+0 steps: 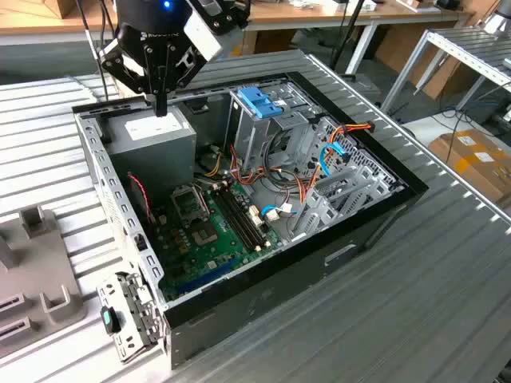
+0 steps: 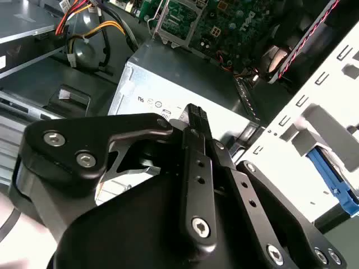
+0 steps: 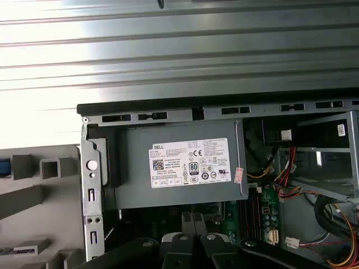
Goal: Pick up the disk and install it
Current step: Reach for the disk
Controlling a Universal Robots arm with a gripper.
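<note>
Item one: gripper (image 1: 160,102), upper left of the exterior view, hanging just above the supply (image 1: 152,148), jaws clenched on nothing. Item two: disk, not in my grip. I cannot place it for certain; a blue piece (image 2: 330,175) beyond the perforated wall (image 2: 314,106) in the second wrist view may be its rail. Item three: case (image 1: 319,271), open, centre of the exterior view, with loose orange cables (image 1: 355,128) at upper right. Hazards, as I judge them: with tips this close, any drop would strike the supply's lid; shut jaws cannot take a drive; a pass through the case could snag the cables; the blue handle (image 1: 259,100) could be mistaken for the disk's blue. Writing: a white sticker (image 3: 189,165) on the supply carries a maker's mark, ratings and approval symbols, which I leave unread; a small pink tag (image 3: 239,175) sits at its edge.
</note>
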